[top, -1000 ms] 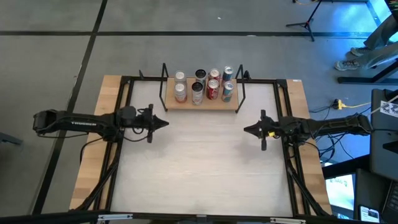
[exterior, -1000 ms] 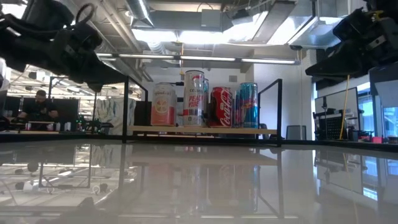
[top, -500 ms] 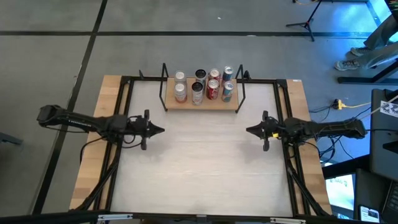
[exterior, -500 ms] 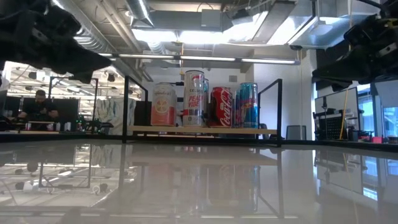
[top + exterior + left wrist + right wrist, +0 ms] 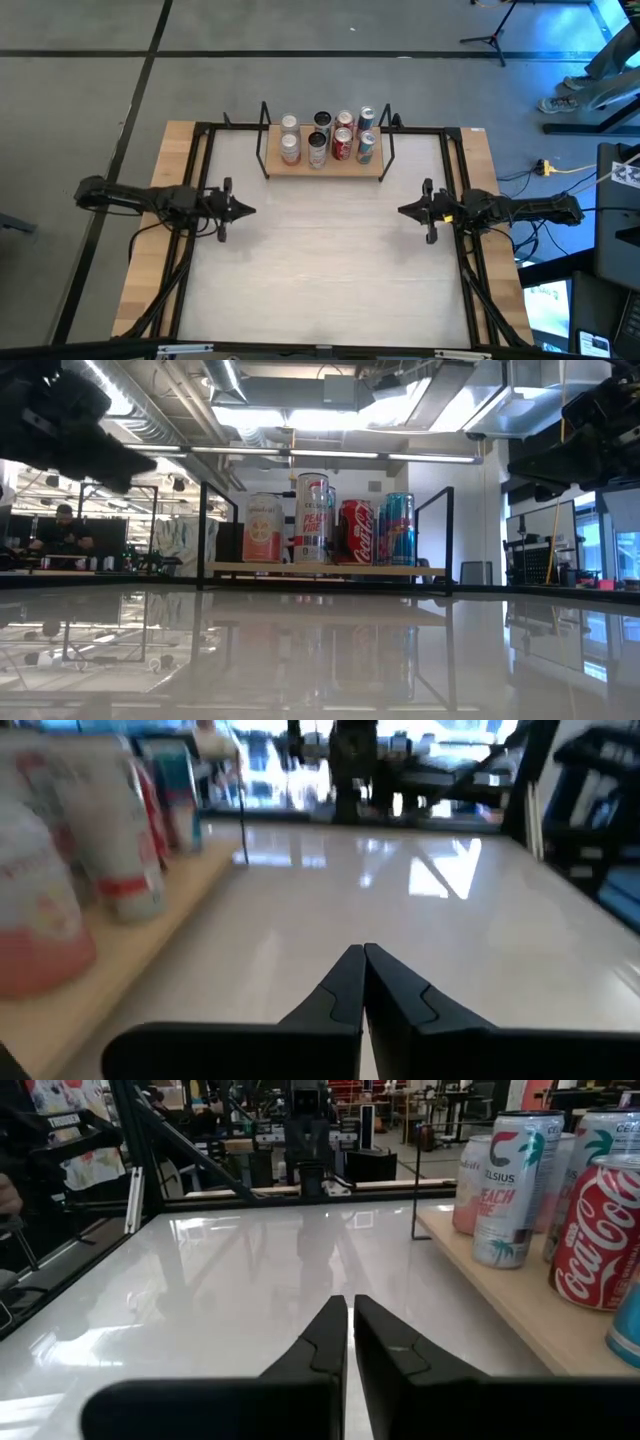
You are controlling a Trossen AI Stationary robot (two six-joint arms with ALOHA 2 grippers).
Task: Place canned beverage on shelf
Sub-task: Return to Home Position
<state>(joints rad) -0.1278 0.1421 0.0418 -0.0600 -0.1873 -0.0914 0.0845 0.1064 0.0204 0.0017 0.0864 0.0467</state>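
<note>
From my remote console, the shelf (image 5: 325, 172) stood at the far edge of the table (image 5: 330, 280). Its long side ran across between the two arms, and black wire uprights closed each short end. The cans (image 5: 341, 147) were packed in two rows on the board, eight by my count, though the back row was hard to separate from above. Each stood upright, long axis vertical, lid toward the overhead camera. From table height, the red cola can (image 5: 356, 532) showed its label toward the table's near side. I judged they were set upright and shoulder to shoulder so that all would fit between the uprights and none could roll.

The left gripper (image 5: 250, 210) hung over the table's left side and the right gripper (image 5: 402, 211) over its right. Their tips pointed inward at one another, both well apart from the shelf. Each wrist camera showed its fingers pressed together with nothing between them. With every can I could see on the board, I read that posture as parking, the arms held clear so the stocked shelf would not be knocked
</note>
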